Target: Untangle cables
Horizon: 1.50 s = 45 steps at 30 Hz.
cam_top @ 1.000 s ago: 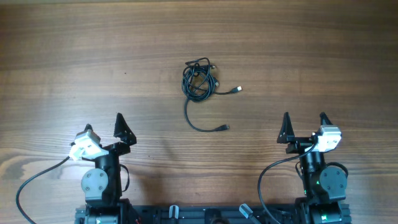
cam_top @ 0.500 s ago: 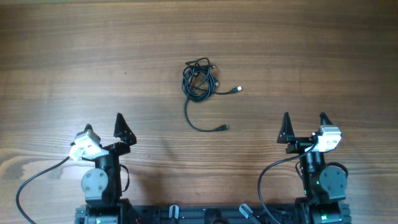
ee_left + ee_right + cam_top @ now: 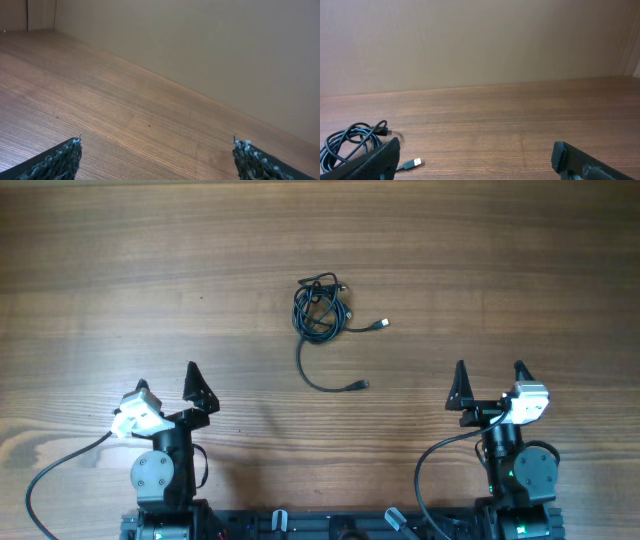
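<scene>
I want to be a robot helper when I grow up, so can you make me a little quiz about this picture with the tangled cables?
1. True or false: the left pincer and the right pincer are both open and empty.
2. Pick one. The tangled bundle of thin black cables is: A) lying on the brown wooden table, touching neither pincer; B) squeezed inside the right pincer; C) hanging off the table's edge.
3. Which wrist camera can see the cables, left or right?

Key: 1 true. 2 A. 3 right; the bundle shows at the lower left of that view.
</scene>
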Motion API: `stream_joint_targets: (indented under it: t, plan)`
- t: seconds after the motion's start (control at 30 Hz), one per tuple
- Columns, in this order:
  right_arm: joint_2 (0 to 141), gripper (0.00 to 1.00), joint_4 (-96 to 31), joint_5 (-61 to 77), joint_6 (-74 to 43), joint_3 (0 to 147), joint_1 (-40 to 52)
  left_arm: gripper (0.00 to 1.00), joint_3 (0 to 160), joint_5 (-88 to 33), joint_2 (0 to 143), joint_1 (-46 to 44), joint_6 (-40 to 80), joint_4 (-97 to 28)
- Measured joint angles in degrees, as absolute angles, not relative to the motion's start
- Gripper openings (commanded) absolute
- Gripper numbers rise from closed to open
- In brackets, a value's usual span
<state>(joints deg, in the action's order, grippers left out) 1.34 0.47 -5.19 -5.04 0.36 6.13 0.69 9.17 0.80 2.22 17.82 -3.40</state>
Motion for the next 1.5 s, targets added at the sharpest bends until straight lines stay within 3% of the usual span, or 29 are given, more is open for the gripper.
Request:
stream_joint_targets:
  t: [0.4, 0.63, 0.93, 1.17, 1.3, 1.5]
  plan:
    - [1.4, 1.00, 2.2, -4.9, -5.1, 0.4, 6.1, 1.00, 0.7, 9.2, 0.8, 2.2, 17.8, -3.4]
    - [1.4, 1.00, 2.3, 2.3, -5.3, 0.4, 6.1, 1.00, 0.7, 9.2, 0.8, 2.2, 17.8, -2.1]
    - [1.5, 1.00, -6.8, 3.7, -3.4, 4.7, 6.1, 1.00, 3.0, 6.6, 2.4, 2.2, 17.7, -6.7]
    - [7.7, 1.00, -10.8, 6.7, -3.1, 13.0, 6.1, 1.00, 26.1, -0.4, 19.5, 2.2, 17.6, -17.3]
    - [21.9, 1.00, -15.0, 8.1, -3.1, 26.5, 6.1, 1.00, 49.1, -7.8, 41.1, 2.3, 16.3, -34.1]
    - [46.7, 1.00, -31.7, 14.2, -3.1, 51.3, 6.2, 1.00, 86.7, -12.6, 70.5, 2.3, 14.7, -66.8]
